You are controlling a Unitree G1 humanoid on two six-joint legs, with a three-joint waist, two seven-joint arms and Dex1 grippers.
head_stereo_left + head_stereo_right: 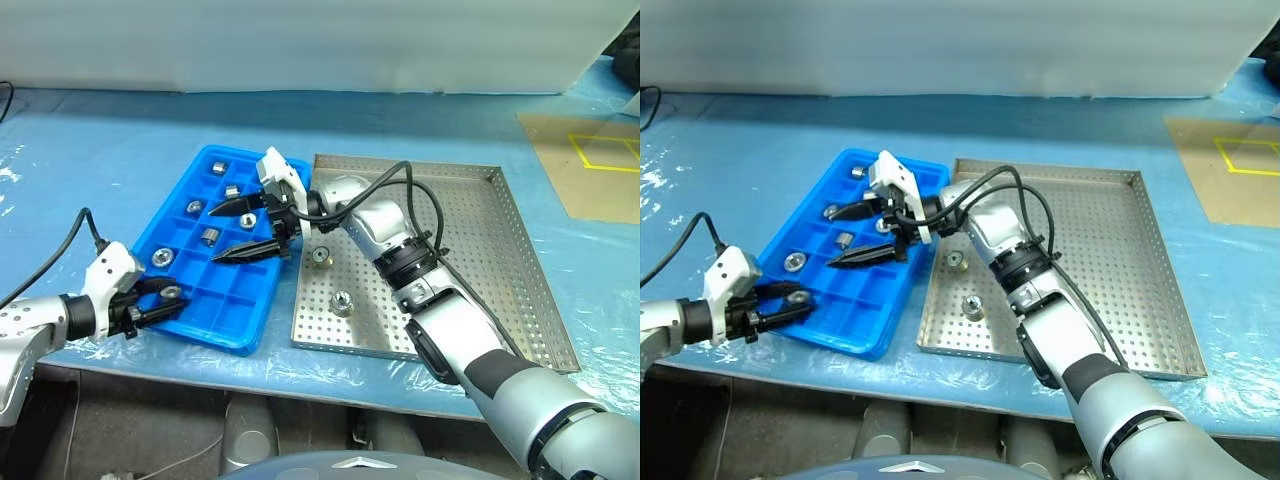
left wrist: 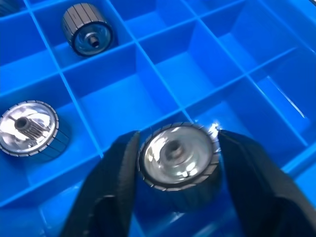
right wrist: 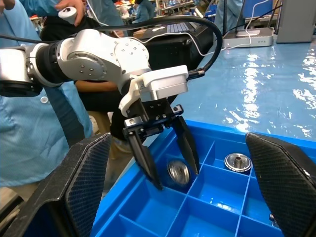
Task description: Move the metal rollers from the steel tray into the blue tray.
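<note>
Between our left gripper's (image 2: 177, 170) two black fingers sits one of the metal rollers (image 2: 178, 157), down inside a near-corner compartment of the blue tray (image 1: 205, 330). Those fingers have already begun to slacken: they stand close on either side of the roller, and in the right wrist view they straddle it with a little room. We judge this to be the release. To do it well, we should let the roller rest on the compartment floor before spreading the fingers fully, then lift straight up along the fingers so neither tip drags the roller or catches the blue dividers.

Other rollers already lie in neighbouring compartments, one just beside ours (image 2: 28, 129) and one farther off (image 2: 88, 28), with more toward the far end of the tray.

Our right gripper (image 1: 243, 228) hangs above the middle of the blue tray, jaws spread wide and empty. We should keep it apart from the left arm while that one withdraws.

Two rollers remain on the steel tray (image 1: 480, 260), which lies touching the blue tray's right side: one (image 1: 320, 255) near the shared edge, another (image 1: 341, 301) closer to us.
</note>
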